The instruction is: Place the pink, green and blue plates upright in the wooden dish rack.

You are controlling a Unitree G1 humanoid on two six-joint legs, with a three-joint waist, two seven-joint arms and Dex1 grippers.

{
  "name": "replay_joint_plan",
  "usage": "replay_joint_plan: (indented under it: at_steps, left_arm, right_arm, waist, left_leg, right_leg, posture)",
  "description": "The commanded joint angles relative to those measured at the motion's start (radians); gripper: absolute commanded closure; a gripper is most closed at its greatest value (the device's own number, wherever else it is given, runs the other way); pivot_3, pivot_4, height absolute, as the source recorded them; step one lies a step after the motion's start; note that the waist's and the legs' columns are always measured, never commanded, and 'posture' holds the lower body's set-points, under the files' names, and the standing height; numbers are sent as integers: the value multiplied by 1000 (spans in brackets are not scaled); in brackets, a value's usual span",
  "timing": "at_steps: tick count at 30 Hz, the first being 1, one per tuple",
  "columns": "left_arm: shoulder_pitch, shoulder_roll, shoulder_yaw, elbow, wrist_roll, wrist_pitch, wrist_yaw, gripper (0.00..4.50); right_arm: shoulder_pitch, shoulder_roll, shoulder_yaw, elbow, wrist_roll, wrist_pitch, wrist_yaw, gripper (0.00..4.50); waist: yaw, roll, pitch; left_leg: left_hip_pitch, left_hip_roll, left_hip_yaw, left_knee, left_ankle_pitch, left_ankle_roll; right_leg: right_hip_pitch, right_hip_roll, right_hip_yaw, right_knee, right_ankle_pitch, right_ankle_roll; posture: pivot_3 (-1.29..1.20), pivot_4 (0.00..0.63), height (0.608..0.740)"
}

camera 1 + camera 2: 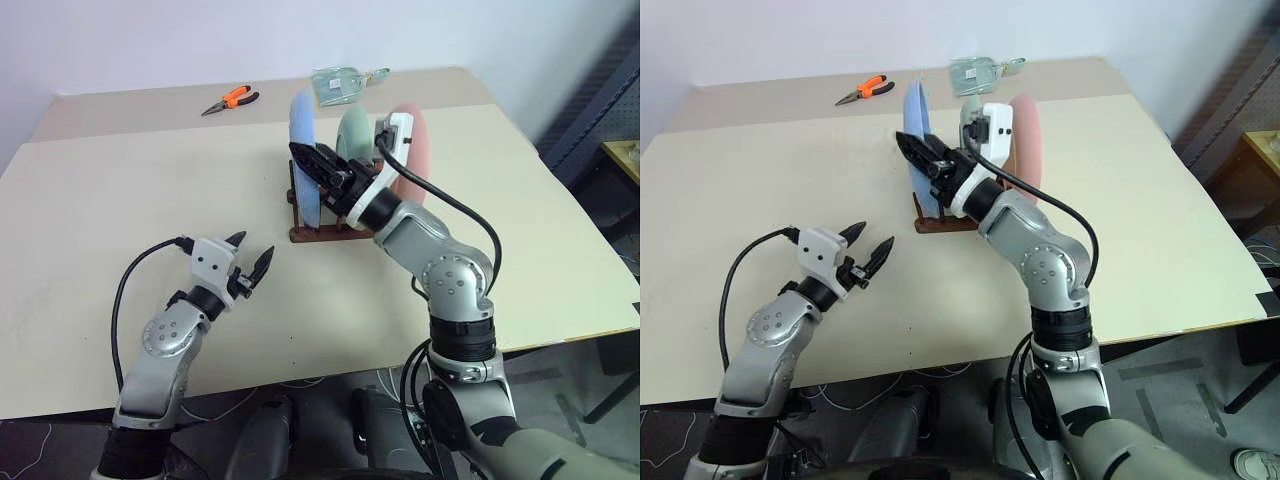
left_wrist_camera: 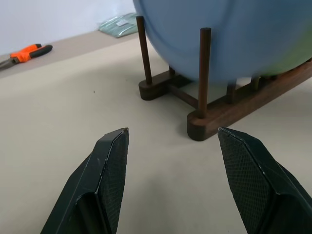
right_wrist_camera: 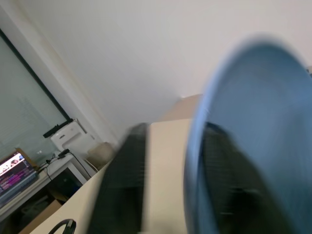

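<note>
While all three plates stand upright in the rack (image 1: 318,235) at upper centre, your right pincer (image 1: 923,156), fingers parted, straddles the blue plate (image 1: 303,150) rim; pull away crooked and you could tip it. The left pincer (image 1: 250,262) hangs apart, empty.

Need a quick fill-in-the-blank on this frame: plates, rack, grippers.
1. The light blue round plate stands ____ in the dark wooden dish rack.
2. Between the blue plate and the salmon pink plate stands the ____ plate.
3. The left gripper holds ____.
4. The orange-handled ____ lie near the table's far edge.

Missing: upright; green; nothing; pliers
</note>
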Motion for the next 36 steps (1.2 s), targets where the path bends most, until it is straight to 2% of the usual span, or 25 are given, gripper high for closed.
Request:
replay_joint_plan:
  at_steps: [1,9,17,20,23,26,29,33,36]
  left_arm:
    - [5,-7,-8,-42,-2,-1,-6,1507]
    - [-3,-21,-21,-33,4,1,-4,1507]
    - [-17,-35,-39,-9,10,-5,-9,1507]
    - [-21,-36,-36,6,15,-14,-11,1507]
    - [-26,-27,3,30,23,-28,6,1507]
    - [-46,-17,36,85,60,-53,46,1507]
    - [-71,4,87,168,79,-79,80,1507]
    - [-79,20,105,227,76,-113,65,1507]
    - [-74,36,104,239,80,-115,51,1507]
  right_arm:
    - [-53,-32,34,-27,-78,-66,39,1551]
    - [-112,-165,140,-35,-317,-222,150,1551]
    - [-125,-215,121,-20,-388,-254,192,1551]
    - [-143,-263,60,-31,-415,-300,198,1551]
    - [-135,-432,-112,0,-450,-342,190,1551]
    - [-44,-599,-228,82,-487,-371,214,1551]
    - [128,-704,-294,144,-503,-380,276,1551]
    - [335,-729,-280,157,-498,-426,385,1551]
    - [427,-709,-238,152,-503,-462,434,1551]
  waist:
    - [1,0,0]
    - [0,0,0]
    - [3,0,0]
    - [4,0,0]
    - [15,0,0]
    - [33,0,0]
    - [31,-1,-1]
    - [18,4,0]
    - [4,5,1]
  left_leg:
    - [0,0,0,0,0,0]
    - [-1,0,0,1,0,0]
    - [-1,0,0,1,0,0]
    - [-1,0,0,1,0,0]
    - [-3,-1,-1,3,0,0]
    - [-7,-3,-2,4,0,1]
    - [-7,-2,-2,3,-1,2]
    - [-6,0,1,3,-1,2]
    - [-5,0,1,5,-1,2]
  right_leg:
    - [0,0,0,0,0,0]
    - [0,0,-1,0,0,0]
    - [0,0,-1,0,0,0]
    - [0,0,-1,0,0,0]
    - [0,-1,-3,-1,0,0]
    - [-1,-2,-4,-4,0,0]
    - [1,-2,-5,-6,0,1]
    - [1,-3,-2,-6,0,1]
    - [1,-2,-1,-4,0,1]
  posture:
    - [0,150,738]
    - [0,150,738]
    - [0,150,738]
    - [0,150,738]
    - [0,150,738]
    - [0,150,738]
    - [0,150,738]
    - [0,150,738]
    - [0,150,738]
